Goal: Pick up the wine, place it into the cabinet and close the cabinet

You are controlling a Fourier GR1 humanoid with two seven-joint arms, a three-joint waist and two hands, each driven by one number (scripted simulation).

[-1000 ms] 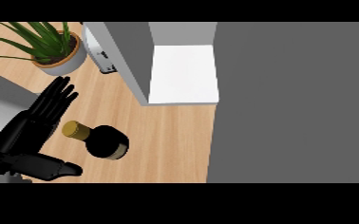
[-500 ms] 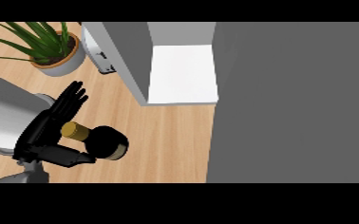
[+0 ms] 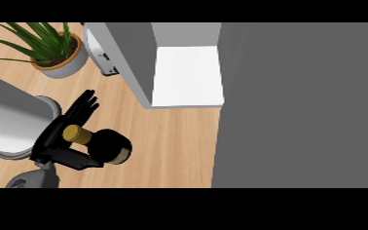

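Sliding the left hand [image 3: 56, 140] further right than half a second ago, up against the wine bottle [image 3: 114, 147]. Holding the fingers [image 3: 82, 105] nearly straight behind the gold cap [image 3: 76, 134], with the thumb spread below the neck, not clasping anything yet. Leaving the bottle standing on the wooden counter [image 3: 173, 146], down and left of the open cabinet [image 3: 137, 58], well apart from its white shelf [image 3: 188, 75]. Showing a potted plant [image 3: 57, 53] at upper left.
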